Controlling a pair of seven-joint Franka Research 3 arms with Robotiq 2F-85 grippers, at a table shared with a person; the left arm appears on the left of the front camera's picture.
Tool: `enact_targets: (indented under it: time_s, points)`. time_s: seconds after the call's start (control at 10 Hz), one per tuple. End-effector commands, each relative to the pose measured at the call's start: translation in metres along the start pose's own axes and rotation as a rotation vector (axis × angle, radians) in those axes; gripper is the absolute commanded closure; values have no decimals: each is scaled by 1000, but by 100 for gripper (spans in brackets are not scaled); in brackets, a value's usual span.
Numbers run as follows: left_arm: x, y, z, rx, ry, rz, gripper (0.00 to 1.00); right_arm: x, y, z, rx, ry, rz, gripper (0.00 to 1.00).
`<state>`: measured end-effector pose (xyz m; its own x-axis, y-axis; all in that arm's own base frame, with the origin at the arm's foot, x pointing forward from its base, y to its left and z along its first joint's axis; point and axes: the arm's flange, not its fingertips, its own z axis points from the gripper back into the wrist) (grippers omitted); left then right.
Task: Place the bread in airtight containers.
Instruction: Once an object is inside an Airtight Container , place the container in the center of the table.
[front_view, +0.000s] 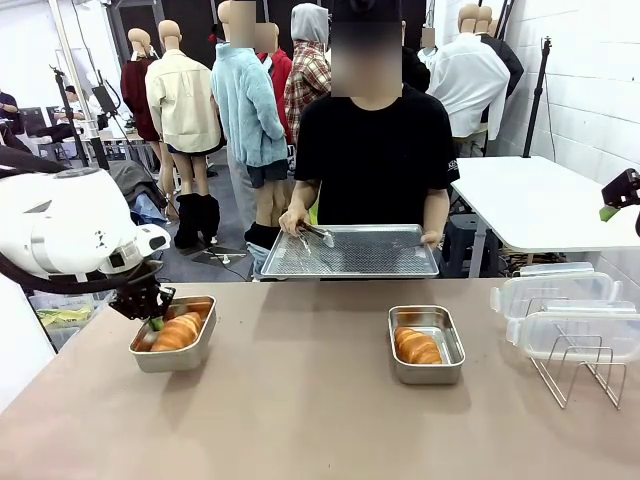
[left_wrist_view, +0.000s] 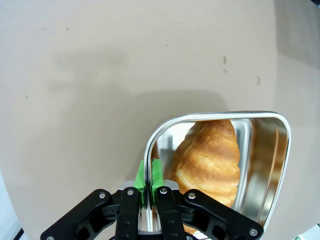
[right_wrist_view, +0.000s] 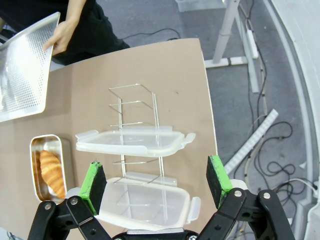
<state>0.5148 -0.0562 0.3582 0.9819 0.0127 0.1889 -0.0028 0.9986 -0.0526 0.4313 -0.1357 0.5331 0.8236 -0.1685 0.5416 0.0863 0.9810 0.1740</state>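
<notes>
Of two steel airtight containers, the right one stands on the brown table and the left one is held tilted just off it. The left container (front_view: 173, 350) holds a golden bread roll (front_view: 178, 331), and my left gripper (front_view: 155, 322) is shut on its left rim. In the left wrist view the gripper (left_wrist_view: 149, 172) pinches the container's thin wall (left_wrist_view: 150, 142), with the bread (left_wrist_view: 212, 160) lying just inside. The right container (front_view: 426, 368) holds another bread roll (front_view: 417, 346). My right gripper (right_wrist_view: 157, 177) hangs open high above two clear lids (right_wrist_view: 132, 141), holding nothing. That gripper (front_view: 612, 205) shows at the far right edge in the front view.
Two clear plastic lids (front_view: 565, 310) lean by a wire rack (front_view: 585, 365) at the table's right. Across the table a person holds a perforated steel tray (front_view: 348, 250) and tongs (front_view: 315, 233). A white table (front_view: 540, 200) stands behind on the right.
</notes>
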Motion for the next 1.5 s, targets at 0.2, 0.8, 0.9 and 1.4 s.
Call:
enact_targets:
  time_s: [0.2,0.8,0.9,1.4]
  points:
    - [1,-13,-27,103,-55,27,100,1,2,-1,-10,-4,-14,0]
    - [1,-9,-9,99,-117,52,32,1,2,-1,-10,-4,-14,0]
    - [3,-7,-3,69,-107,45,25,1,2,-1,-10,-4,-14,0]
    - [24,26,96,56,-158,7,25,1,2,-1,-10,-4,-14,0]
